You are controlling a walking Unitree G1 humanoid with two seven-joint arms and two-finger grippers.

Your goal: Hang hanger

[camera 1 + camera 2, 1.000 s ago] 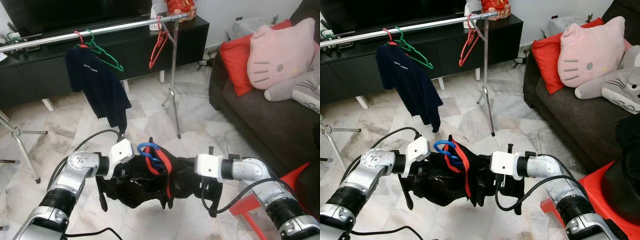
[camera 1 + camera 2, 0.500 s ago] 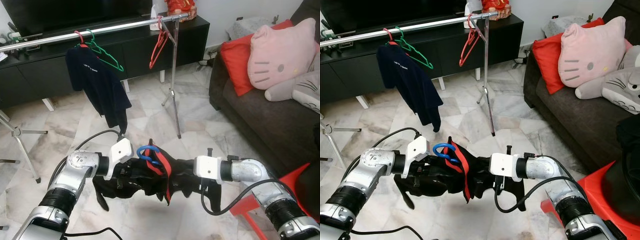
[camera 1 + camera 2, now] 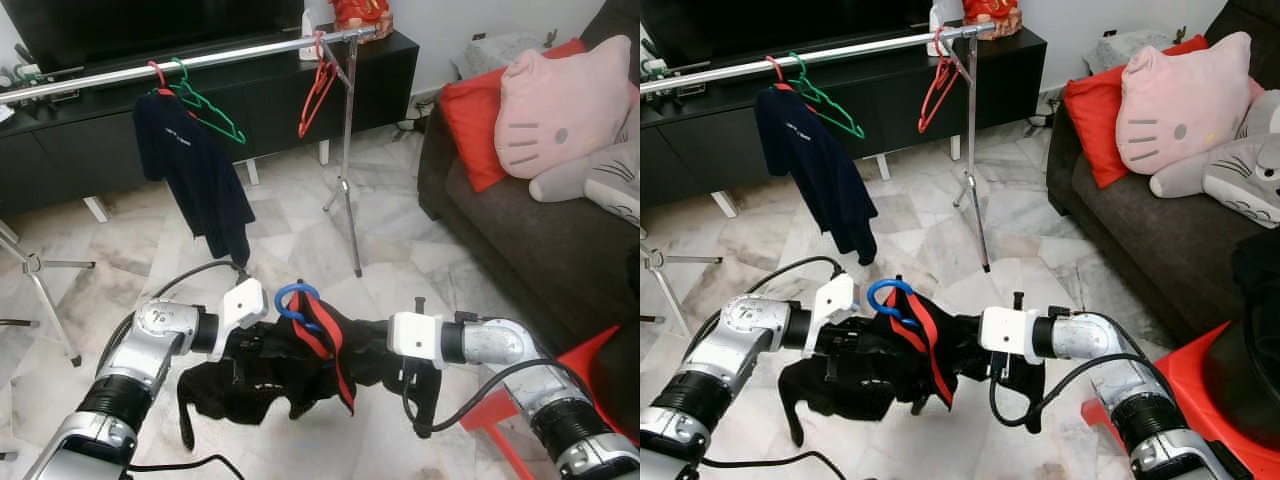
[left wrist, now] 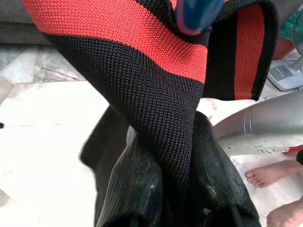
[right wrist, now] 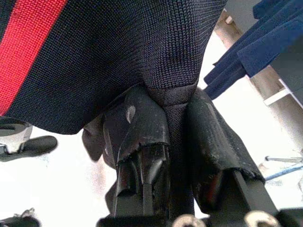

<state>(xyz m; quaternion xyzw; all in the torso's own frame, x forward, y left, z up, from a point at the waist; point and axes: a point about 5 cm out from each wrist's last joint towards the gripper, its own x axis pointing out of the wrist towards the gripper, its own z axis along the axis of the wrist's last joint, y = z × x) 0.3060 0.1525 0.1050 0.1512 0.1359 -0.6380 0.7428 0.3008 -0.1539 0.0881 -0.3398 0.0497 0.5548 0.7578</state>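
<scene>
A black garment with a red stripe [image 3: 300, 365] sits on a blue hanger, whose hook [image 3: 296, 297] sticks up between my two arms. My left gripper [image 3: 262, 342] is shut on the garment's left side, and the wrist view shows the knit cloth [image 4: 142, 94] pinched between its fingers [image 4: 142, 189]. My right gripper [image 3: 372, 345] is shut on the garment's right side, the fabric [image 5: 156, 42] bunched between its pads [image 5: 137, 123]. The silver clothes rail [image 3: 220, 55] runs across the room well ahead of and above the hanger.
On the rail hang a navy shirt [image 3: 195, 170] on a red hanger, a green hanger [image 3: 210, 105] and a red hanger [image 3: 318, 90]. The rack's pole [image 3: 348, 170] stands ahead on marble floor. A sofa [image 3: 530, 210] lies right, a red stool [image 3: 590, 370] near my right arm. Bare feet [image 4: 272, 177] nearby.
The garment has slipped open and now droops lower on the left, a sleeve dangling toward the floor. The blue hook sits slightly higher. Both grippers keep their hold.
</scene>
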